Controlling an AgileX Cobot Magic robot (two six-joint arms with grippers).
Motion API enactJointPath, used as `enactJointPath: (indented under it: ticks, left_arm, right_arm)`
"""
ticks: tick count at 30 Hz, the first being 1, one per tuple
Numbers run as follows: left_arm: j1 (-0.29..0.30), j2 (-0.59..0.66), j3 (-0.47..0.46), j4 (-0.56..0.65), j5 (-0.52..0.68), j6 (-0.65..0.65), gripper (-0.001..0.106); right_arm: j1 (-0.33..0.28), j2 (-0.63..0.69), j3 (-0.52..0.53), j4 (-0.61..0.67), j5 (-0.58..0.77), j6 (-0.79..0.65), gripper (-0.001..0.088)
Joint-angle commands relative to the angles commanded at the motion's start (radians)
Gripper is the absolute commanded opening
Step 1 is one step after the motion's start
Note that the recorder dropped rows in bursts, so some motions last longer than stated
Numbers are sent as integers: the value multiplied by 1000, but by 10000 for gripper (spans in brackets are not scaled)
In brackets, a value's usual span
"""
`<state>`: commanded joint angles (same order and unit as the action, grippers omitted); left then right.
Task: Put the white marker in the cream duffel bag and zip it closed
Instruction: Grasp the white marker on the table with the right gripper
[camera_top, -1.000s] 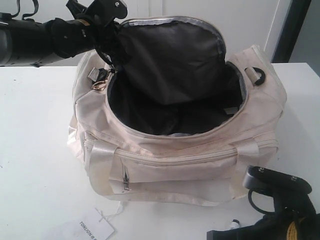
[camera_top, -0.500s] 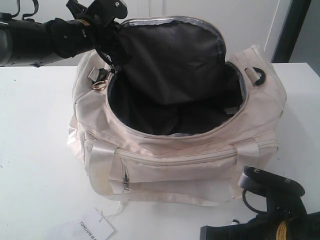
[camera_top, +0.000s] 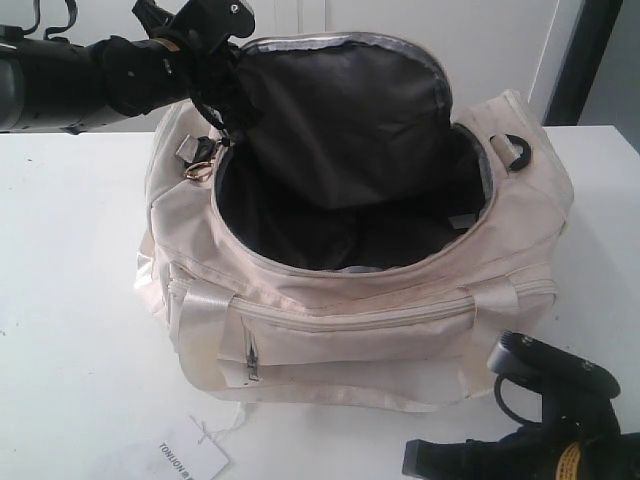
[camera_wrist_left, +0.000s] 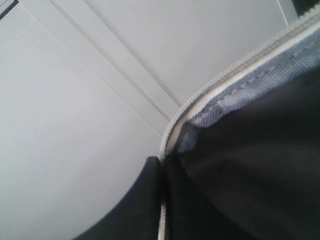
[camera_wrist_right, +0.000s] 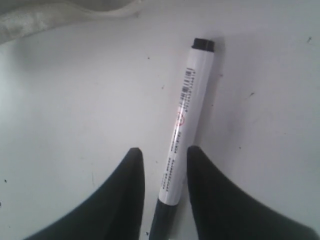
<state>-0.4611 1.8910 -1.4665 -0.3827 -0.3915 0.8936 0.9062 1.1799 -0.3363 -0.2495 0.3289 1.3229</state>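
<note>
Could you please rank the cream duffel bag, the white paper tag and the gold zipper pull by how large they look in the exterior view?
1. cream duffel bag, by far the largest.
2. white paper tag, though the frame edge cuts part of it off.
3. gold zipper pull, the smallest.

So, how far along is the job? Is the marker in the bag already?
Done: the cream duffel bag is unzipped and held open by the left claw. In hand: the right claw is open astride the white marker, which lies on the table, not gripped. Left: grasp it, drop it inside, zip the bag.
</note>
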Motion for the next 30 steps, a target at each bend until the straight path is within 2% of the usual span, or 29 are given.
enactJointPath:
  ticks: [8, 17, 24, 26, 28, 30]
  left_arm:
    - [0, 0, 0, 0, 0, 0, 0]
    - [0, 0, 0, 0, 0, 0, 0]
    - [0, 0, 0, 0, 0, 0, 0]
    - [0, 0, 0, 0, 0, 0, 0]
    - [0, 0, 0, 0, 0, 0, 0]
    - [0, 0, 0, 0, 0, 0, 0]
  right_arm:
    - [0, 9, 0, -127, 18, 129, 292]
    - [0, 116, 0, -134, -69, 139, 292]
    - [0, 174, 0, -134, -67, 146, 285]
    - [0, 179, 0, -134, -63, 146, 255]
    - [0, 179, 0, -134, -63, 146, 172]
    - [0, 179, 0, -134, -63, 146, 19]
